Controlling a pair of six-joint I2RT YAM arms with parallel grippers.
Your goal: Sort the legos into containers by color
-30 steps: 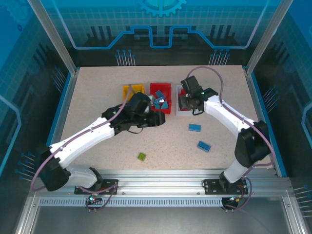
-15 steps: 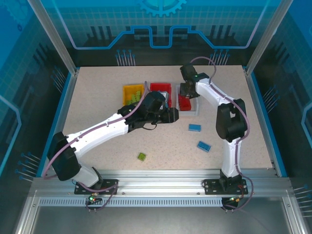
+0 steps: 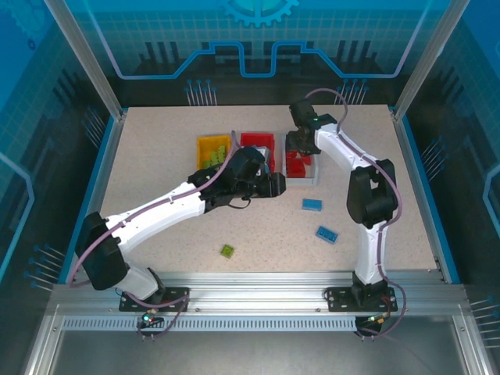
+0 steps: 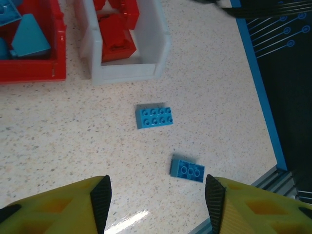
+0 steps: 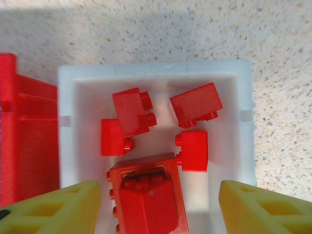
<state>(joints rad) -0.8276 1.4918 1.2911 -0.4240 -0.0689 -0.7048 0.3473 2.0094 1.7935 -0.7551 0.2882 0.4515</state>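
- Left claw [image 4: 156, 204] is hovering with jaws apart and empty above the surface [image 4: 73, 146], where a blue lego [image 4: 154, 117] and a second blue lego [image 4: 187, 170] are lying.
- Yellow bin [image 3: 205, 143] is holding green legos [image 3: 216, 156]; a lone green lego [image 3: 226, 251] is lying near the front edge.
- Red bin [image 4: 29, 75] is holding blue pieces [image 4: 29, 36].
- White bin [image 5: 146, 73], just beside it, is holding red legos [image 5: 195, 105].
- Right claw [image 5: 158, 204] is hanging over the white bin, jaws apart, gripping nothing.
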